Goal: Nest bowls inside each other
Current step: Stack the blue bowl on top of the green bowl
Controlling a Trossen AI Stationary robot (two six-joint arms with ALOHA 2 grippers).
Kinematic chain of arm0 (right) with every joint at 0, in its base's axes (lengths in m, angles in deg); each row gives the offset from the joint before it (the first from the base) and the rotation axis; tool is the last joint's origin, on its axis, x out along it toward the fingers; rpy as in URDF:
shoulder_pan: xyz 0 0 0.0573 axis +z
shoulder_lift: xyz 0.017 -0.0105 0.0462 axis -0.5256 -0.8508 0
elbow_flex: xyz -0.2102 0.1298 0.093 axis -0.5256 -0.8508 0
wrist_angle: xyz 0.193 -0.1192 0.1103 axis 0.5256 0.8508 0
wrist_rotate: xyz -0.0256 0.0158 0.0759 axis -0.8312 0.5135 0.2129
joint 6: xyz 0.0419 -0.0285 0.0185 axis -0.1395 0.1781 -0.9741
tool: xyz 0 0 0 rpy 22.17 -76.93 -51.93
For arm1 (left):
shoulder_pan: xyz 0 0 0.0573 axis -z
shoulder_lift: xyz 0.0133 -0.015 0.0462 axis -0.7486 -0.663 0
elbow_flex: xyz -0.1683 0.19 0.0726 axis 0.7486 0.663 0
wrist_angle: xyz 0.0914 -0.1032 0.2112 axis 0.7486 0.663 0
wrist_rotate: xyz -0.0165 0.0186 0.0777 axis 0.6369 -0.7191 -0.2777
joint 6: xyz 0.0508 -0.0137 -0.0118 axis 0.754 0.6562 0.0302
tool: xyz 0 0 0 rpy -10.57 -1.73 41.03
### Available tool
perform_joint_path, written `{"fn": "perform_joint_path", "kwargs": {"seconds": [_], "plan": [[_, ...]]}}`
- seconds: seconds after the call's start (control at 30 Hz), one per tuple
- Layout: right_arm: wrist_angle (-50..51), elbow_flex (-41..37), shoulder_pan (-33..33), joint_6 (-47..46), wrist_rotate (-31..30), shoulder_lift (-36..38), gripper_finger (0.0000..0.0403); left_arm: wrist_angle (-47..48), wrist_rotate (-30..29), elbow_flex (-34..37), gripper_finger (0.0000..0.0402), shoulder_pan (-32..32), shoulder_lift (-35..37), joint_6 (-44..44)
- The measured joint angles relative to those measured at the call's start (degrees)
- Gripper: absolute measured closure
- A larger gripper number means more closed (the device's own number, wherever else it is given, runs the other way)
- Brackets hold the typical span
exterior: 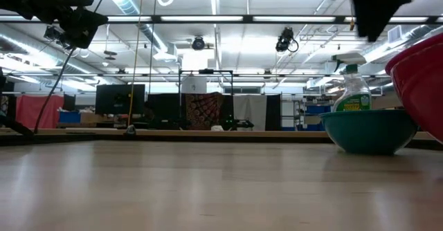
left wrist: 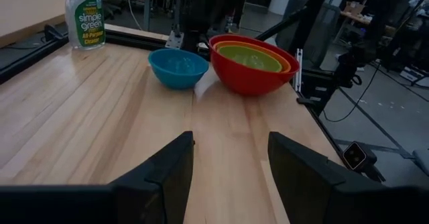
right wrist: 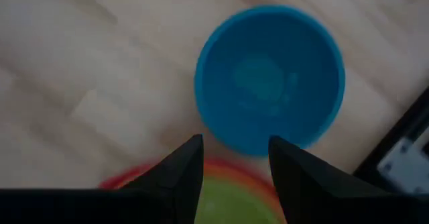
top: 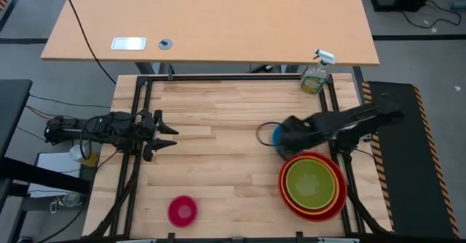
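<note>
The blue bowl point(right wrist: 268, 76) stands upright on the wooden table, just behind a nested stack. In that stack the lime green bowl point(top: 313, 182) sits in the orange bowl point(left wrist: 289, 61), and both sit in the red bowl point(top: 291, 199). The magenta pink bowl point(top: 182, 210) stands alone near the front edge. My right gripper point(right wrist: 234, 153) hangs open above the near rim of the blue bowl, pointing down, clear of it. My left gripper point(left wrist: 231, 163) waits open at the table's left side, well above the wood.
A green spray bottle point(top: 315, 76) stands at the table's far right corner. A black frame rail point(top: 342, 163) runs along the right edge beside the stack. Bare wood lies between the pink bowl and the stack.
</note>
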Motion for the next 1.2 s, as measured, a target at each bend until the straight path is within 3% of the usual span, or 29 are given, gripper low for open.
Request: {"fn": "perform_joint_path", "kwargs": {"seconds": [0.2,0.4,0.93,1.07,1.2], "plan": [[-6.85,0.01,-7.12,9.82,2.04,-11.06,0.0228,0.02,0.00,0.00,0.0207,0.00,0.00,0.00],[-7.44,0.01,-12.00,12.25,8.47,-18.58,0.0225,0.23,0.00,0.00,0.0207,-0.01,0.02,0.00],[-9.25,0.01,-13.34,11.99,9.18,-27.82,0.0182,0.90,0.00,0.00,0.0207,0.00,0.02,-0.02],[-9.25,0.01,-13.51,12.37,9.18,-30.18,0.0199,0.92,0.00,0.00,0.0207,0.00,0.02,-0.02],[-9.51,0.06,-13.56,13.42,8.38,-31.23,0.0242,0.94,0.00,0.00,0.0207,-0.02,0.02,-0.02]]}}
